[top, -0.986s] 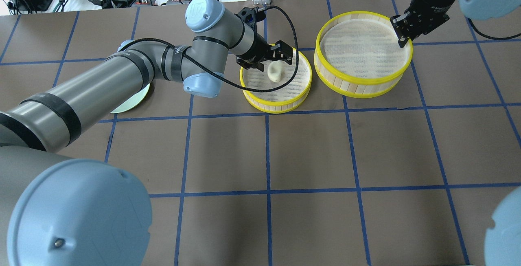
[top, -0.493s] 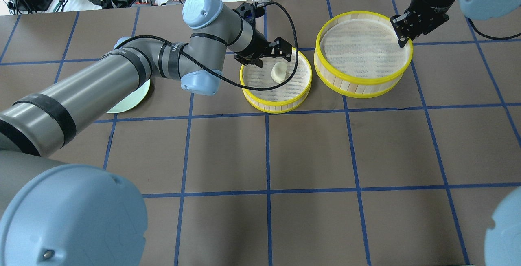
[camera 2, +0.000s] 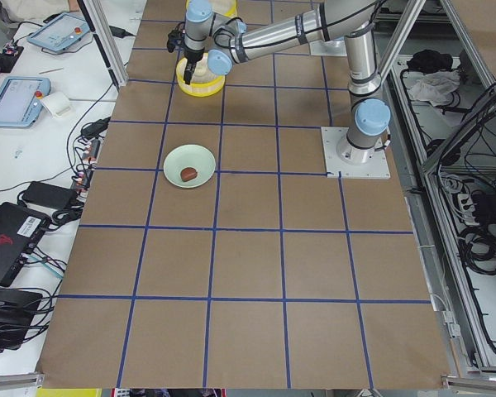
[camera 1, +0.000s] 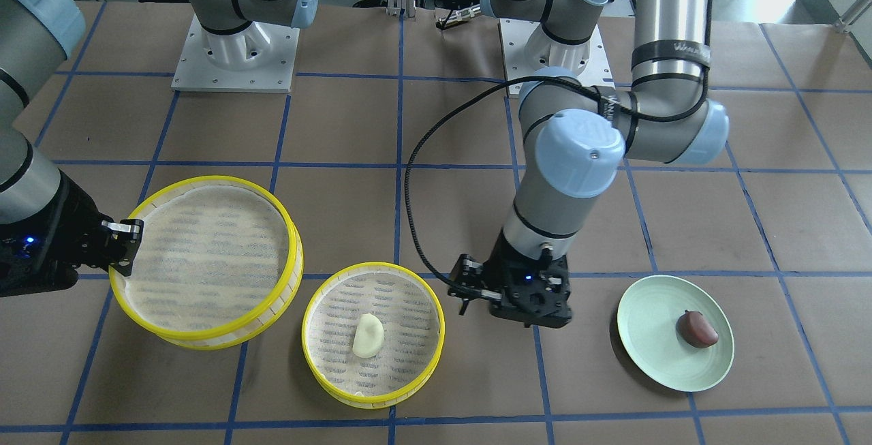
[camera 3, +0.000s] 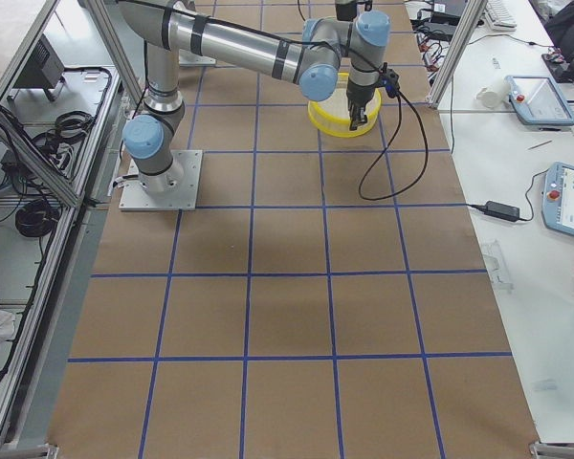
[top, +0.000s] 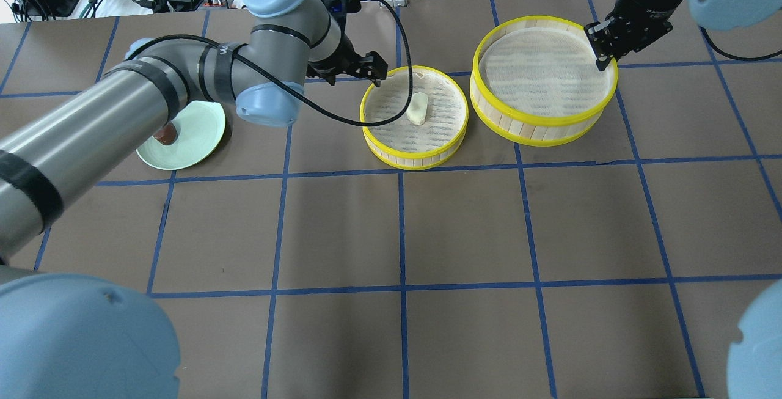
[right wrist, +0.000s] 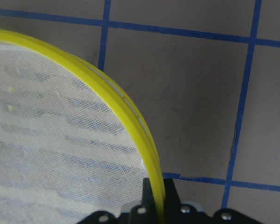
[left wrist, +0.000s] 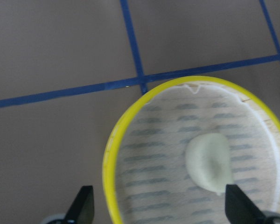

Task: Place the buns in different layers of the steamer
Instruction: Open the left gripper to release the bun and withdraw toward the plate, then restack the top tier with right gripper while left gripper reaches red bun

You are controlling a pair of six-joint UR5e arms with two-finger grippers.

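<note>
We log the left claw (top: pixel 376 71) with fingers apart and holding nothing, above the edge of the small tray (top: pixel 415 156). The cream bun (top: pixel 418 109) lies on that tray's mesh. The brown bun (camera 1: pixel 696 329) sits on the green plate (camera 1: pixel 654 356), well apart on the worktop (top: pixel 464 228). The right claw (top: pixel 603 49) is clamped on the rim of the big tray (top: pixel 537 121).

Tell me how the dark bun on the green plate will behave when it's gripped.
The dark bun is small and rounded, so it is probably light, and it may roll or slide on the smooth pale green plate if nudged. If it is soft like a real bun, a hard squeeze would likely dent it.
</note>
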